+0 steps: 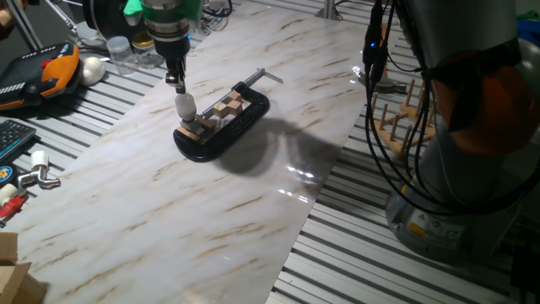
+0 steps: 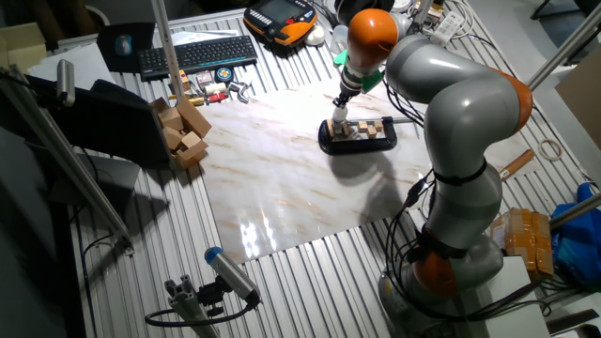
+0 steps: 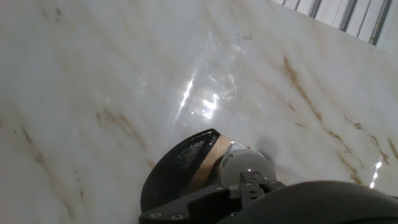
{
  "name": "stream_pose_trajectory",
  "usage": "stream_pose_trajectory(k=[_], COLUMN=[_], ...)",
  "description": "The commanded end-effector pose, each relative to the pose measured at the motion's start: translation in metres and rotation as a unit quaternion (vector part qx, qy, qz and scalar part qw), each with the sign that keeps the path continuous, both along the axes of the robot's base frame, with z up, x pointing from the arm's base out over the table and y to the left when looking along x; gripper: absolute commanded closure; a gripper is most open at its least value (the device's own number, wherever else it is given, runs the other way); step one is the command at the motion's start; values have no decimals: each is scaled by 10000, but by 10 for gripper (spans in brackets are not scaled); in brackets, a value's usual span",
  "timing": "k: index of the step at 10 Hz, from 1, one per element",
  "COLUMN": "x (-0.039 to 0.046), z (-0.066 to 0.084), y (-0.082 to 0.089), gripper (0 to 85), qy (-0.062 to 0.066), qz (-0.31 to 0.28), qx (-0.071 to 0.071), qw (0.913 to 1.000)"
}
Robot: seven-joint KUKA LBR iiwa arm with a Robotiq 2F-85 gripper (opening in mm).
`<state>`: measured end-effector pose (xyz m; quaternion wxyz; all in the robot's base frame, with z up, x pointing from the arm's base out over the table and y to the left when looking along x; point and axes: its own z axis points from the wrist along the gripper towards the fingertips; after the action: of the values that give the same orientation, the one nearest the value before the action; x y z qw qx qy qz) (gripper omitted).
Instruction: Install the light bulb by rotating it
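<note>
Over on the far left of the one fixed view there's clutter off the marble: an orange-and-black pendant (image 1: 46, 72), a white egg-shaped ball (image 1: 91, 70) and a couple of clear jars (image 1: 121, 52), all well apart from the action. Moving right, the gripper (image 1: 175, 84) hangs straight down over the light bulb (image 1: 185, 105), which stands upright at the near-left end of the black clamp (image 1: 224, 127), seated in the wooden blocks (image 1: 221, 112) the clamp holds. The jaws are shut just at the top of the bulb, with nothing between them; the hand view just shows the bulb's dome right under the fingers. My read is we're mid screw-in: bulb in the socket, wrist to do the turning. Next move probably calls for opening the jaws and gripping the bulb, twisting about the vertical axis without side-loading, then letting go and re-gripping if the wrist runs out of travel. Further right the tabletop (image 1: 253, 211) is bare marble, so some room, but the slab's right edge, with the cables (image 1: 381, 118) beyond it, isn't far off.
</note>
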<state>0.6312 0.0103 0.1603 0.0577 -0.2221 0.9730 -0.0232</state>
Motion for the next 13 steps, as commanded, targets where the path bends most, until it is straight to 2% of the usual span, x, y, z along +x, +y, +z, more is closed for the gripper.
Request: stream_pose_trajectory(k=[1,3,4,5,7,11,12,13], x=[2,1,0,-2,-7,-12,-13,-13], z=[-4,0,2,5,9,7,6,1], y=[-6,-4,-2,-2,-4,-11,-11,-13], gripper=[850,850,850,680,340,340,340,340], qy=[-1,53,37,-39,-9,30,60,152], qz=[5,3,4,6,5,4,3,0], qx=[-1,-24,-24,-54,-62,-55,-55,-85], qw=[10000,10000,10000,10000,10000,10000,10000,9998])
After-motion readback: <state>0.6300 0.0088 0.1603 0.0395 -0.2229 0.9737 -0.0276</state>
